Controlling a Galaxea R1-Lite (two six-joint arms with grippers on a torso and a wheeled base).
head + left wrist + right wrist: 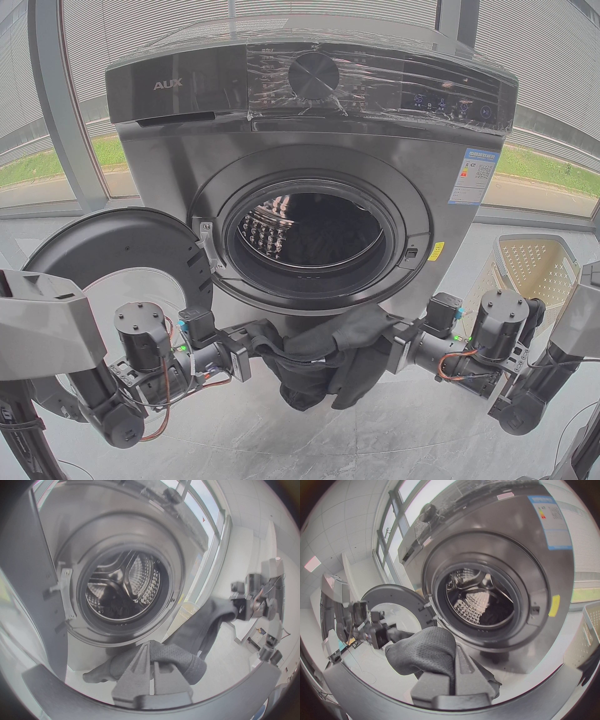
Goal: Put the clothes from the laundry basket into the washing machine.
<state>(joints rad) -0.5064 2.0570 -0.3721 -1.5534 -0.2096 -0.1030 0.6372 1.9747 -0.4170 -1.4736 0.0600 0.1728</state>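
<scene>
**Below the drum opening (pixel 309 234), a dark garment (pixel 325 365) hung between two arms**

In front of the washing machine (pixel 312 150), the left gripper (pixel 249 350) had its fingers closed on one end of the dark garment. The right gripper (pixel 392 342) was pinched tight on the other end. The cloth sagged between them, just under the lip of the drum opening and clear of the floor. The round door (pixel 119 250) stood swung open on the left. Something dark lay inside the drum. The laundry basket (pixel 537 269) sat on the floor to the right of the machine, near the right arm.
</scene>
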